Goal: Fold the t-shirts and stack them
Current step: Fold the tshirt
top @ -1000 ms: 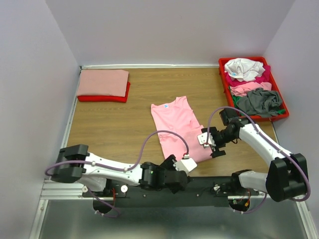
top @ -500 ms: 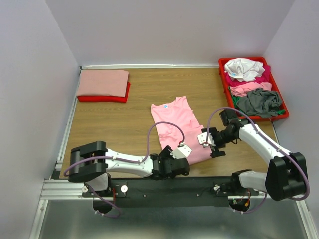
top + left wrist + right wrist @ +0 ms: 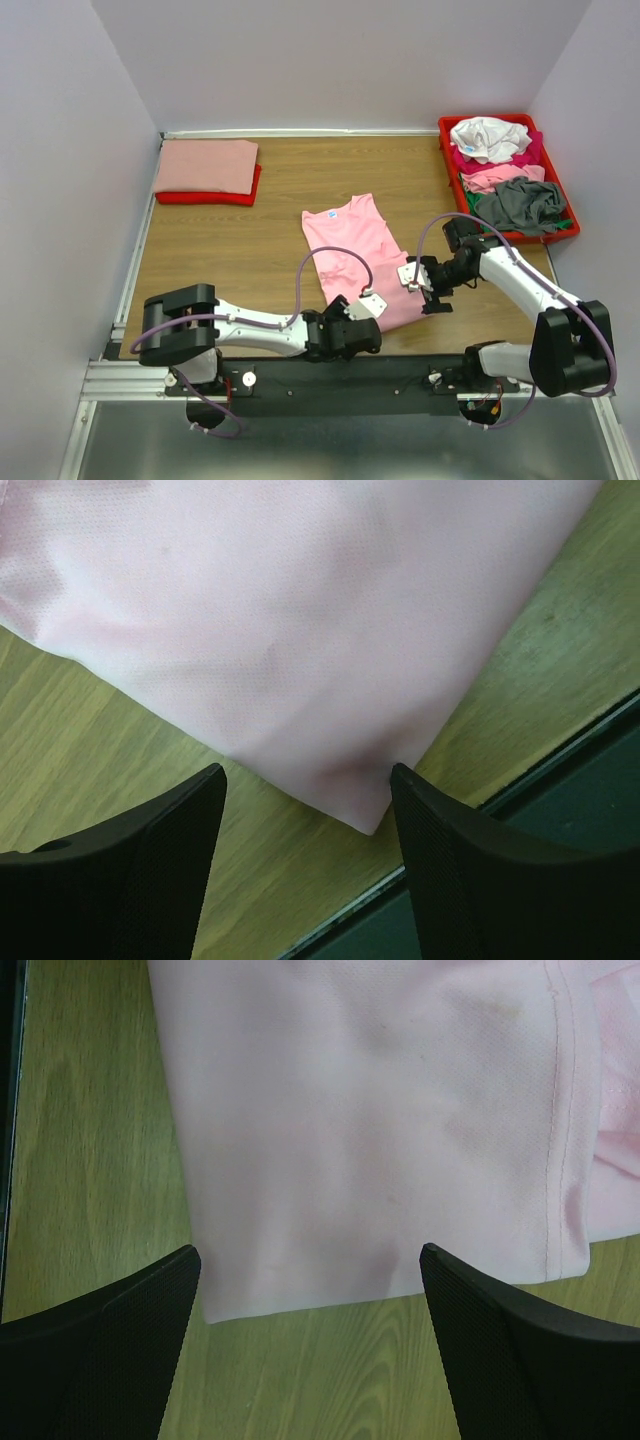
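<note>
A light pink t-shirt (image 3: pixel 350 240) lies flat on the wooden table, neck away from the arms. My left gripper (image 3: pixel 372 312) is at its near corner, open; in the left wrist view the shirt's corner (image 3: pixel 365 815) lies between the two black fingers (image 3: pixel 130 870), untouched. My right gripper (image 3: pixel 420 290) is at the shirt's near right edge, open wide. In the right wrist view the pink hem (image 3: pixel 300 1290) runs between its fingers (image 3: pixel 530 1350) with bare wood below. Neither gripper holds anything.
A folded salmon shirt lies on a folded red one (image 3: pixel 205 170) at the back left. A red tray (image 3: pixel 448 160) at the back right holds white, magenta, pink and grey shirts in a loose heap. The table's near edge (image 3: pixel 560 760) runs close by the left gripper.
The left arm has swung its elbow to the right and brought its gripper up to the shirt's near corner. The right arm has hardly moved.
</note>
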